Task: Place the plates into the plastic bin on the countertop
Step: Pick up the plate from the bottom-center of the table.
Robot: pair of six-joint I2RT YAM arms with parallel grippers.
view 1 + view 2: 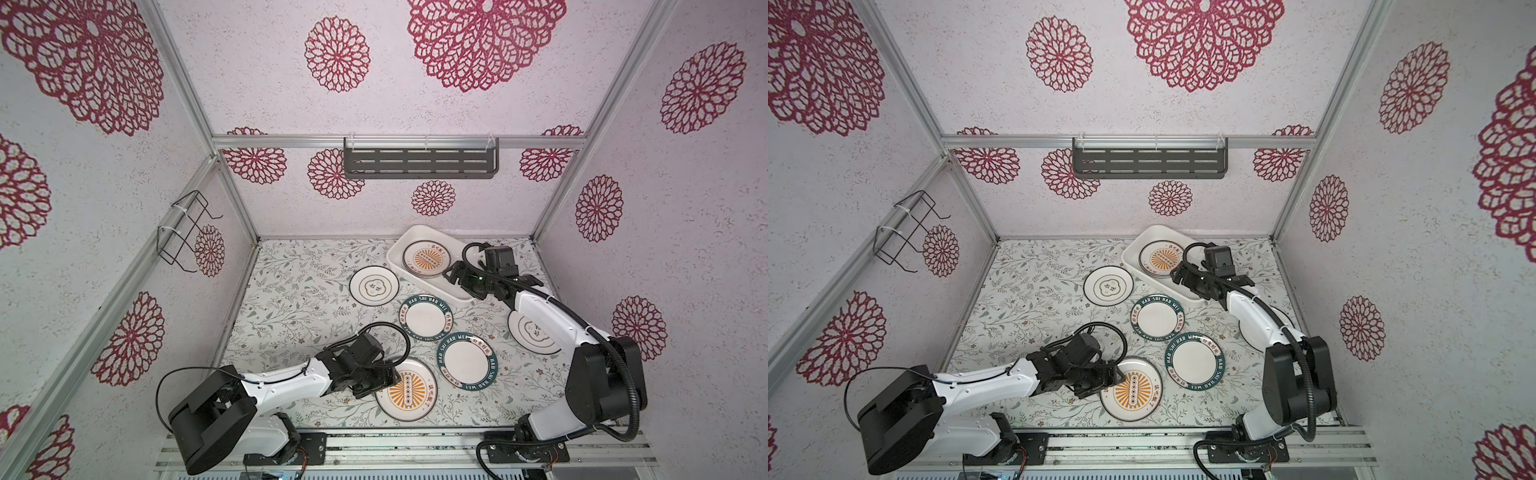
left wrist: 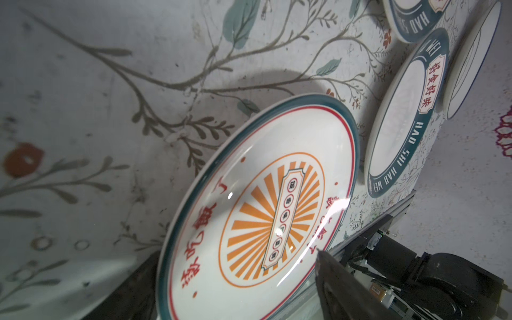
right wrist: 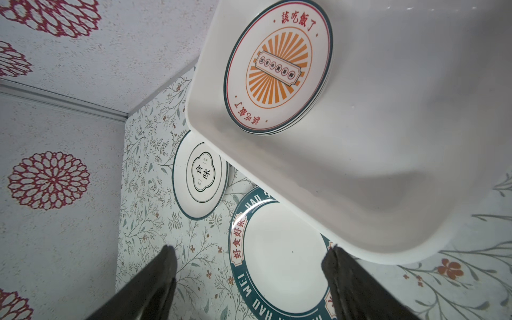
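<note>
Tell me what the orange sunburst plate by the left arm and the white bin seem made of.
The round white plate with the orange sunburst centre looks like glazed ceramic, possibly melamine: bright sharp glints streak its glossy face. The shallow white rectangular bin looks like moulded plastic, satin finish: soft dull sheen, rounded corners.

White plastic bin [image 1: 440, 286], orange sunburst plate [image 1: 409, 390], teal-rimmed plate [image 1: 426, 318], leafy-vine countertop [image 1: 299, 291]

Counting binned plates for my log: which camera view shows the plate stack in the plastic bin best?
The right wrist view: the plate stack is close and unobstructed in the plastic bin, with lower rims showing at its edge. Both top views show it small. The left wrist view misses it.
</note>
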